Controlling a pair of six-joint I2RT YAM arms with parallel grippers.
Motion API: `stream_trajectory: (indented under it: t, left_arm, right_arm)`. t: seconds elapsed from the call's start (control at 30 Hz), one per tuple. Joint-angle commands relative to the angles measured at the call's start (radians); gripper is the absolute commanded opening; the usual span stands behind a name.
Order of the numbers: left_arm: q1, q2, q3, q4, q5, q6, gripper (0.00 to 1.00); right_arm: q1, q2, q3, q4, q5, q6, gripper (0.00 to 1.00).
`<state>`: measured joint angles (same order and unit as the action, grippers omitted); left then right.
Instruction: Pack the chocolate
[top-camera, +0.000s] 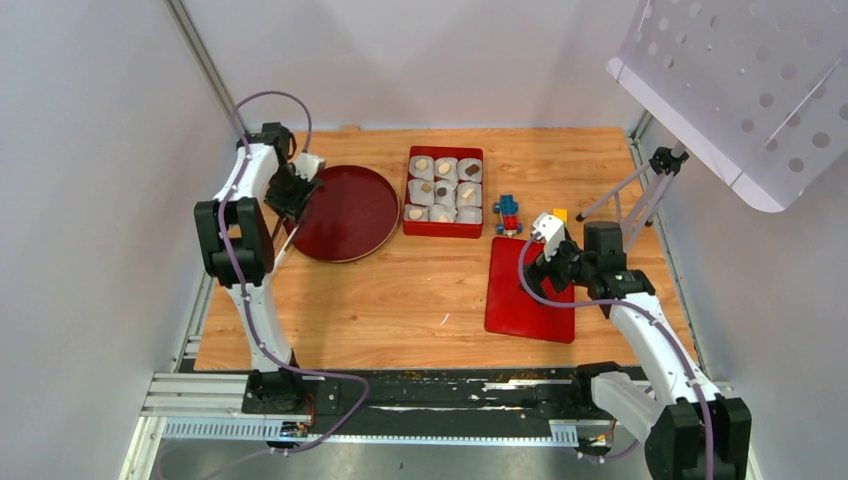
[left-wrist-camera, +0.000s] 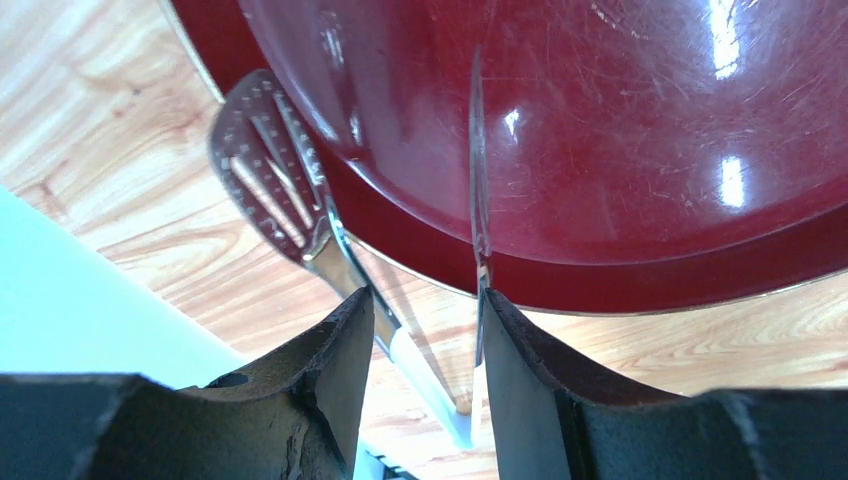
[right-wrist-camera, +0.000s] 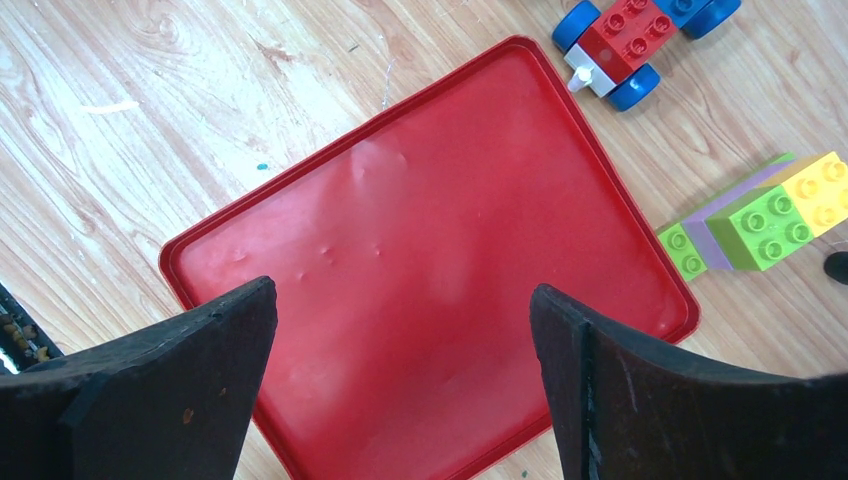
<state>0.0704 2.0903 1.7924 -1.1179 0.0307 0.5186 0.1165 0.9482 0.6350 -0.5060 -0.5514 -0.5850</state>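
Left gripper sitting closest to its lens, fingers narrow, pinching metal tongs, slotted blades reaching over the round tray rim. Right gripper hanging spread wide, carrying nothing, red lid lying directly beneath. Chocolate resting in paper cups inside the red box: right of the left gripper, past the tray; left of and beyond the right gripper, which is looking nearer. Box and lid both running lengthwise away from the bases. Lidding probably coming next.
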Motion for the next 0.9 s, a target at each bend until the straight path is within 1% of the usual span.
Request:
stream_trajectory:
  t: [0.0, 0.1, 0.37, 0.7, 0.83, 0.87]
  left_arm:
    - [0.008, -0.056, 0.094, 0.000, 0.100, -0.020, 0.52]
    - [0.000, 0.023, 0.200, -0.087, 0.135, -0.034, 0.51]
    - [-0.043, 0.144, 0.385, -0.173, 0.148, -0.055, 0.49]
    - [-0.060, 0.249, 0.471, -0.273, 0.038, -0.104, 0.51]
    - [-0.060, 0.255, 0.468, -0.273, 0.027, -0.126, 0.49]
    - [-0.060, 0.249, 0.466, -0.267, 0.033, -0.125, 0.47]
  right_arm:
    - [0.003, 0.022, 0.016, 0.043, -0.026, 0.008, 0.97]
    - [0.003, 0.030, 0.025, 0.044, -0.024, 0.005, 0.97]
    - [0.003, 0.006, 0.015, 0.026, -0.011, 0.001, 0.97]
    - [0.003, -0.002, 0.000, 0.030, -0.008, 0.003, 0.97]
    - [0.003, 0.006, 0.005, 0.036, -0.009, 0.004, 0.97]
    - [0.003, 0.007, 0.006, 0.037, -0.009, 0.004, 0.97]
